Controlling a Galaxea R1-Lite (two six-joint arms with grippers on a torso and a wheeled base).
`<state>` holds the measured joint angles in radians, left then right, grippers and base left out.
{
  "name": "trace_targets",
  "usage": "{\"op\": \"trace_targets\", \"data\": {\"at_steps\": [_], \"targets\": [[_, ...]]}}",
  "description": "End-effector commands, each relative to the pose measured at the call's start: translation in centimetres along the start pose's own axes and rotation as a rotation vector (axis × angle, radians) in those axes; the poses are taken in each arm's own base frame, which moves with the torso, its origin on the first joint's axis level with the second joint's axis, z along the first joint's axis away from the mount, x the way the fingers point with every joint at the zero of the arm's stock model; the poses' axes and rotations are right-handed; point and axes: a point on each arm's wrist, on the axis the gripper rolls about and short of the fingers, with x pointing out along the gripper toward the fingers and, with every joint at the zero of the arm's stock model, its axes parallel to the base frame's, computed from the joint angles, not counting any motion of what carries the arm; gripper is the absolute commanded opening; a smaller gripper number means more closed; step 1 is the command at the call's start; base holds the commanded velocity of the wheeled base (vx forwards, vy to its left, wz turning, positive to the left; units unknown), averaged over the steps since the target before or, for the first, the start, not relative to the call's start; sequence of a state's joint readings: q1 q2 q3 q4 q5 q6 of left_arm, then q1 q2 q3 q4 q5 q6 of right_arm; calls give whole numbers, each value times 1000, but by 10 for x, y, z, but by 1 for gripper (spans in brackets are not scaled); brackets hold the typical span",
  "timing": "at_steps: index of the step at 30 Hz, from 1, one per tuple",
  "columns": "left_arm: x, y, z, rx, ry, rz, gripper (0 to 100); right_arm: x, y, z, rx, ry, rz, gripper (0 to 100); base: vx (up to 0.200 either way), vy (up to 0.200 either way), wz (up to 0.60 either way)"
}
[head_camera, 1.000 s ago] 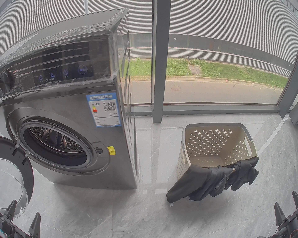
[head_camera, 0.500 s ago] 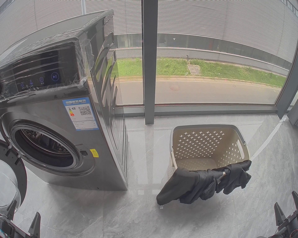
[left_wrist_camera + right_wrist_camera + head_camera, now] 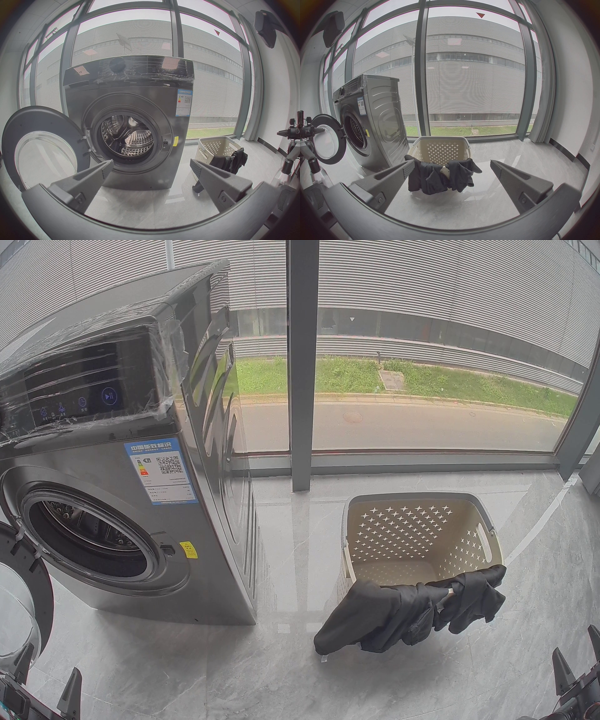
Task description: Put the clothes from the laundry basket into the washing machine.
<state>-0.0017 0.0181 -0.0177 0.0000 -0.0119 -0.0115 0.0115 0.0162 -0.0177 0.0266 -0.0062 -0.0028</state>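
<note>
A cream laundry basket stands on the floor at centre right, with black clothes draped over its near rim and hanging outside. The grey washing machine stands at left, its round door swung open and the drum bare. My left gripper sits open at the bottom left, in front of the door. My right gripper sits open at the bottom right, short of the basket. The left wrist view faces the drum; the right wrist view faces the basket and clothes.
A glass wall with a dark pillar runs behind the machine and basket. Grey marble floor lies open between me, the machine and the basket. A curtain hangs at the far right.
The head camera view shifted: machine and basket sit further left than a second ago. Since half a second ago the scene is nearly still. Both grippers kept their places.
</note>
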Motion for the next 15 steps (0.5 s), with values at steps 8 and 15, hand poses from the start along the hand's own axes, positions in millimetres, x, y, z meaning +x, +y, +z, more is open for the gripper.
{"op": "trace_targets", "data": {"at_steps": [8,15], "targets": [[0,0,-5,-1,0,0,100,-1,0,-2,0,-8,1,100,0,-200,0],[0,0,-5,-1,0,0,100,-1,0,-2,0,-10,2,100,0,-29,0]]}}
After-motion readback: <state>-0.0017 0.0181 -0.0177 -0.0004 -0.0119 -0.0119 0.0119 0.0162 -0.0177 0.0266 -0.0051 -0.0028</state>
